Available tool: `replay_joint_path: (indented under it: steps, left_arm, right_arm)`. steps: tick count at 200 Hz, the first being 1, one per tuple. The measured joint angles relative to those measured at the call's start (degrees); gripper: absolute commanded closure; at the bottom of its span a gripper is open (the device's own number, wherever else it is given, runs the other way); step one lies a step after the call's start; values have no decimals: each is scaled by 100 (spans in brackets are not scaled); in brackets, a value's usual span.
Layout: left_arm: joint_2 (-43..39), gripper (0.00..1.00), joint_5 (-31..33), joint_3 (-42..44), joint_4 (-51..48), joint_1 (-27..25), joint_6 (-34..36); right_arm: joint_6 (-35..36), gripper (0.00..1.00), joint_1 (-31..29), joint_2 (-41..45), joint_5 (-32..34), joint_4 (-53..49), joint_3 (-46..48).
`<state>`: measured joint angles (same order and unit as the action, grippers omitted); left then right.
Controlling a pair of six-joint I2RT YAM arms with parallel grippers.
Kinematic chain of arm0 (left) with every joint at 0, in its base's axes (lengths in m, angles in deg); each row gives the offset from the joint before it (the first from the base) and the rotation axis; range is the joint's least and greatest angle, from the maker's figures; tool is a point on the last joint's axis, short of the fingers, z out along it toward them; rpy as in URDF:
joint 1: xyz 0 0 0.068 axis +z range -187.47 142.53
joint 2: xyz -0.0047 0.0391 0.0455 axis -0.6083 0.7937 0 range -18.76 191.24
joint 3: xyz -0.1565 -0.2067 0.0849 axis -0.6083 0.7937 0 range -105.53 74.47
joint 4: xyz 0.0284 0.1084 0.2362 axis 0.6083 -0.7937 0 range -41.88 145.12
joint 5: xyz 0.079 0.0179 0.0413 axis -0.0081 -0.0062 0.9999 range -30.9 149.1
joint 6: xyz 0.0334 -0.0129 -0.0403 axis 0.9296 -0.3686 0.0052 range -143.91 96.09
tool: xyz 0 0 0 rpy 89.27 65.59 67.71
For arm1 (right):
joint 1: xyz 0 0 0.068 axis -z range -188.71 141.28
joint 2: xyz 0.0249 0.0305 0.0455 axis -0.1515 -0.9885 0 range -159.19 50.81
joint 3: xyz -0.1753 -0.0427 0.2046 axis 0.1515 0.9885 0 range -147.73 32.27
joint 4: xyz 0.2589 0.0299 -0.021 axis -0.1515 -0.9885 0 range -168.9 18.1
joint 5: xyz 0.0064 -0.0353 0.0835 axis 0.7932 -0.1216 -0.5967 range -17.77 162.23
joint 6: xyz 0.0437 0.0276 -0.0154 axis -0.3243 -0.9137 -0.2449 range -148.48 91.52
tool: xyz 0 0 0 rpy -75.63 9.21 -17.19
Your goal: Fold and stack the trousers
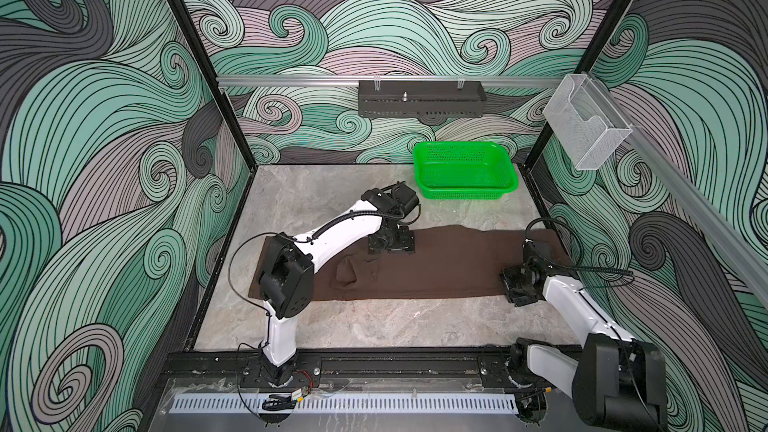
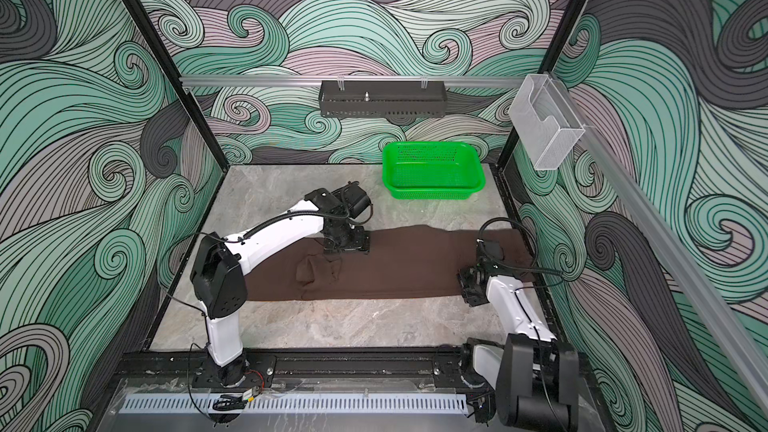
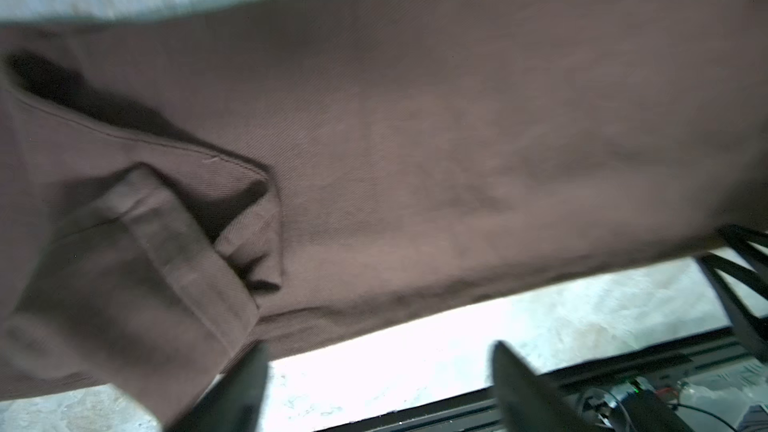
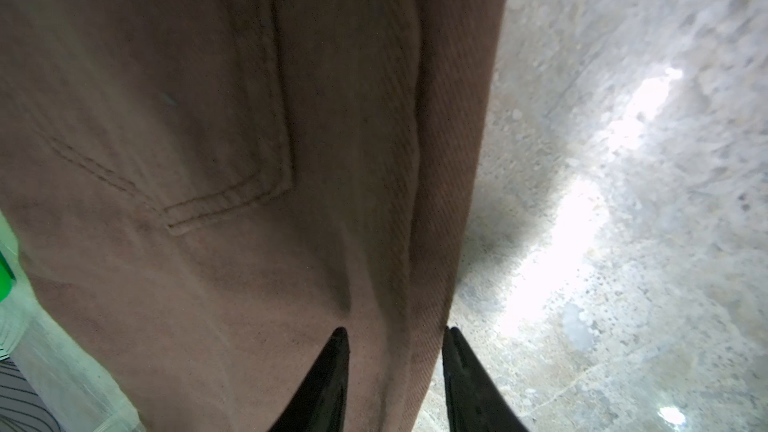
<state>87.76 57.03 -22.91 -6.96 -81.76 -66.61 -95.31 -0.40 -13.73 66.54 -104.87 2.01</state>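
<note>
The dark brown trousers point(image 1: 449, 263) point(image 2: 407, 268) lie as one long flat band across the table, with a small crumpled flap point(image 1: 353, 272) toward the left end. My left gripper point(image 1: 392, 245) point(image 2: 347, 243) hangs over the band's far edge. In the left wrist view this gripper point(image 3: 380, 351) is open wide, with bare table between its fingers, just off the trousers point(image 3: 415, 139). My right gripper point(image 1: 515, 286) point(image 2: 471, 288) is at the band's near right corner. In the right wrist view it point(image 4: 395, 330) stands partly open astride the edge of the trousers point(image 4: 208, 118), one fingertip point(image 4: 338, 351) on cloth.
A bright green perforated basket point(image 1: 465, 172) point(image 2: 432, 172) stands at the back right of the grey stone-look table point(image 1: 374, 326). Patterned walls close in left, right and behind. A black rail point(image 1: 374, 367) carrying both arm bases runs along the front.
</note>
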Motion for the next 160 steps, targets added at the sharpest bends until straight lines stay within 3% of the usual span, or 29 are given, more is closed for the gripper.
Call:
replay_joint_path:
  steps: [33,61,67,83,91,160]
  left_arm:
    - [-1362,1,745,986,544,109,-146]
    - [-1947,6,562,1801,940,629,-136]
    - [-1934,10,511,1884,966,748,-131]
    - [-1840,39,435,2015,916,960,-146]
    - [-1792,43,382,2046,868,1014,-153]
    - [-1731,25,2,2931,970,1740,-389]
  right_arm:
    - [0,61,0,9,-33,-9,0]
    - [-2,61,0,9,-42,-15,0]
    - [-2,61,0,9,-42,-17,0]
    - [-2,61,0,13,-44,-28,0]
    - [-2,61,0,22,-44,-33,0]
    - [0,61,0,120,-44,-74,0]
